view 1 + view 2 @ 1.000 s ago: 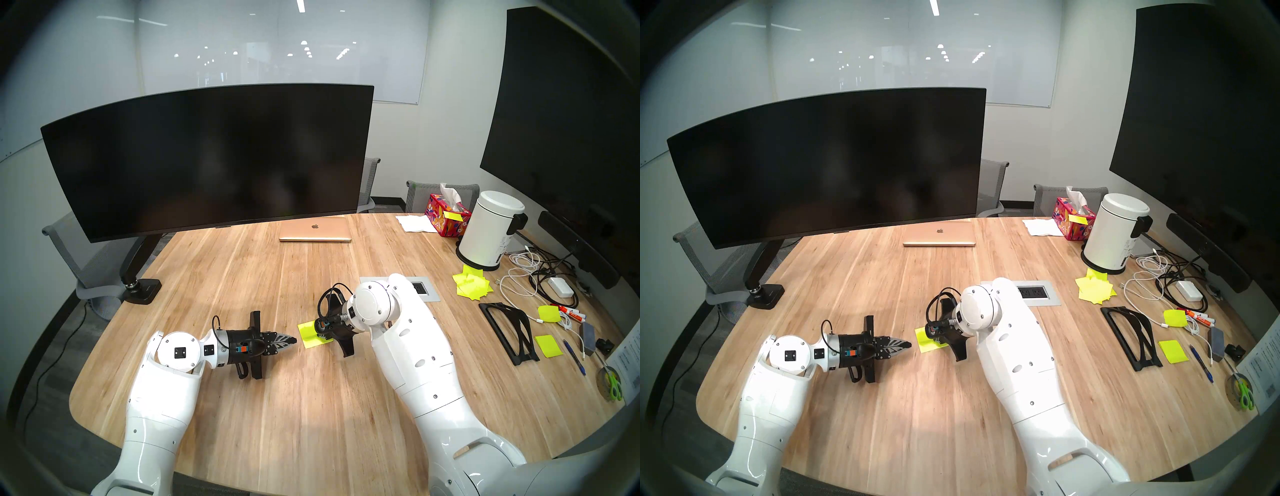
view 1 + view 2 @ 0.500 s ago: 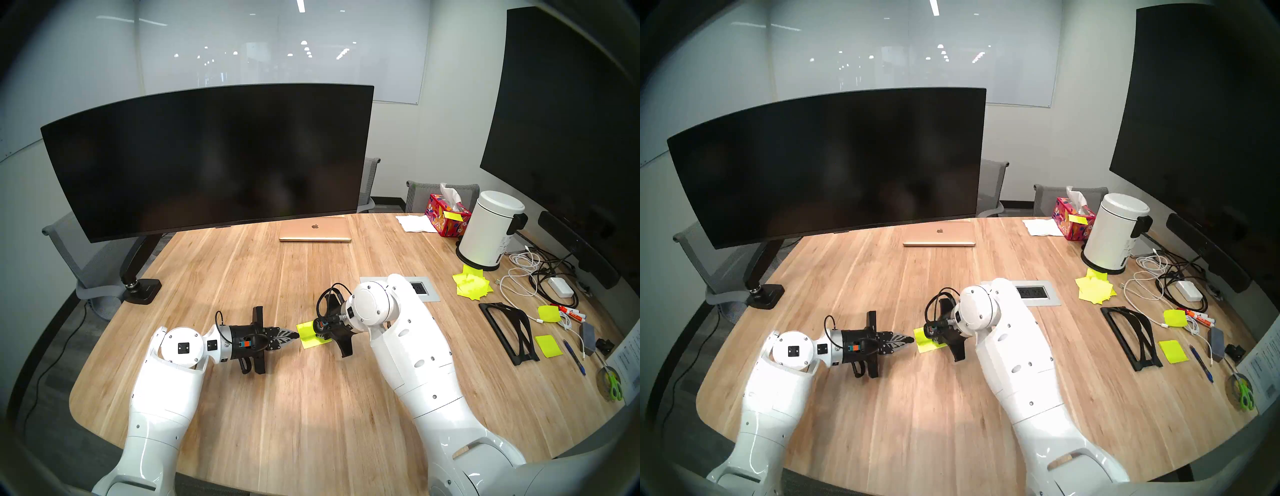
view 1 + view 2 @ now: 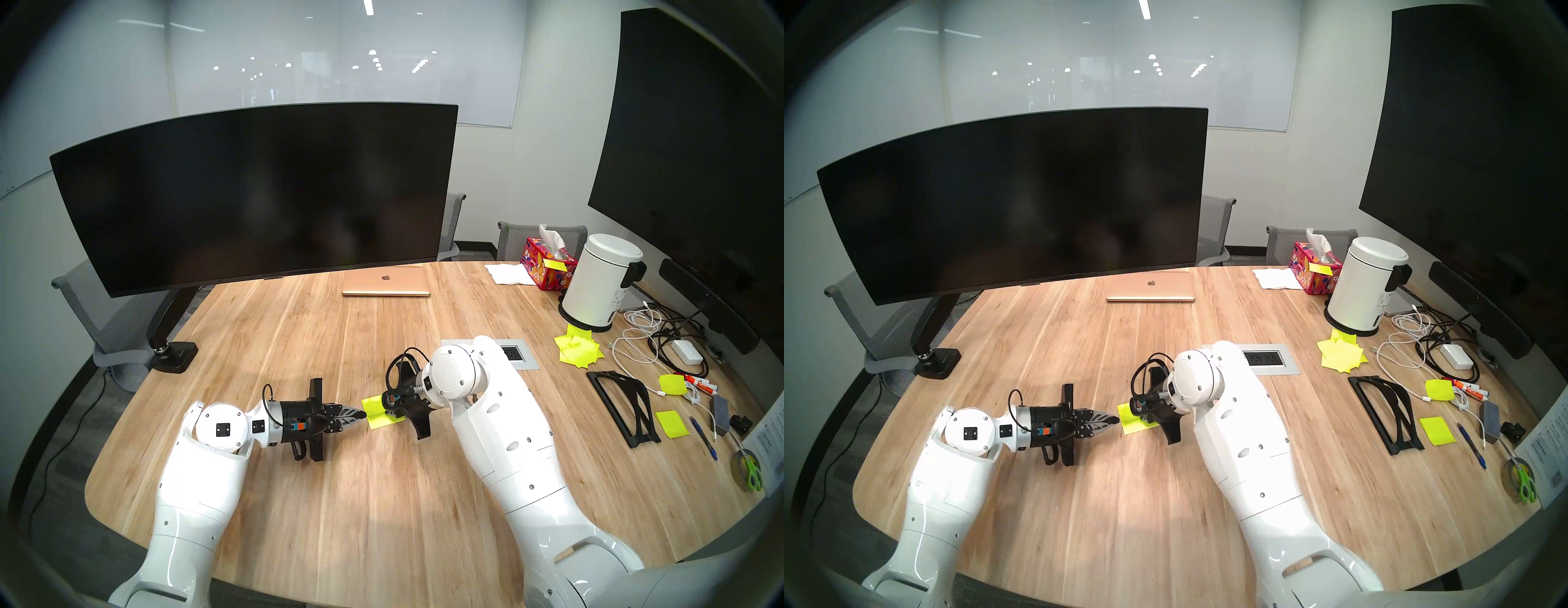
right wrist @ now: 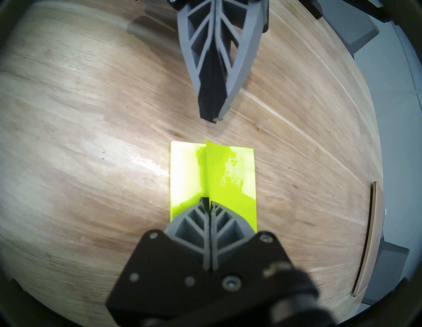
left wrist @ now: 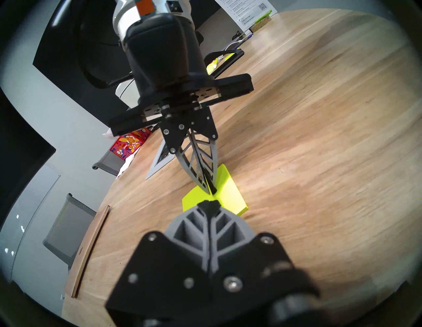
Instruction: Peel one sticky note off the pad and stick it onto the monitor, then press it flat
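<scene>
Two grippers meet at one pad

Head views: one pad [image 3: 379, 411] on the table [image 3: 339, 331], 5 o'clock from one monitor [image 3: 254, 195]. Wrist views: right gripper [image 4: 206, 202] pinches the sticky note [image 4: 209, 169], lifted on edge; left gripper [image 5: 209, 205], fingers together and empty, is at the pad's edge.

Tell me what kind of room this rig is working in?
Most likely an office meeting room: a big wooden table with mesh chairs around it, a whiteboard on the far wall, and a large wall screen at the right.
</scene>
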Controlling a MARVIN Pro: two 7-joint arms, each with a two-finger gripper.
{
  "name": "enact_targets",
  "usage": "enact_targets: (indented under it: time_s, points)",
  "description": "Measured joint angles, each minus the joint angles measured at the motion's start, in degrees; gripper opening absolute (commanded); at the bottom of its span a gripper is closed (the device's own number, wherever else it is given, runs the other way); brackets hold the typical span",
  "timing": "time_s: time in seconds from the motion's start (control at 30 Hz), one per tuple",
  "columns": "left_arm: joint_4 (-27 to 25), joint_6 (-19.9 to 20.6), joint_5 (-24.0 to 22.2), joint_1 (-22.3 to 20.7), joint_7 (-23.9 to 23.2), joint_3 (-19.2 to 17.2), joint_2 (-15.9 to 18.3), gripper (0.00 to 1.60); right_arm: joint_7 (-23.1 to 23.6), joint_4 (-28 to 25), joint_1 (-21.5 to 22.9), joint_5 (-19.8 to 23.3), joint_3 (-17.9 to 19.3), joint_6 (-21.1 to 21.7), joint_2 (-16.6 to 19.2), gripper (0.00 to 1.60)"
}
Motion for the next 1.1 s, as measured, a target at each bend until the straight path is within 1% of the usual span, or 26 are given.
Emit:
enact_targets:
  time_s: [0.23, 0.5, 0.8, 1.1]
  points:
    - [-0.72, -1.02, -0.25, 0.88, 1.06, 1.20, 1.08, 0.00, -1.23, 0.69, 0.18, 0.00, -0.30, 0.06, -0.20, 0.00]
    - [-0.88, -1.01, 0.00, 1.36, 1.42, 2.25, 1.94, 0.00, -2.10, 1.56, 0.57, 0.16, -0.40, 0.04, -0.39, 0.00]
    - [-0.21, 1.23, 2.22, 0.37, 0.60, 2.68, 2.20, 0.00, -2.82, 1.96, 0.67, 0.56, -0.39, -0.06, -0.41, 0.00]
    - [2.41, 2.60, 3.22, -1.82, 1.61, 1.78, 1.58, 0.00, -3.36, 1.85, 0.36, 0.92, -0.21, -0.14, -0.28, 0.00]
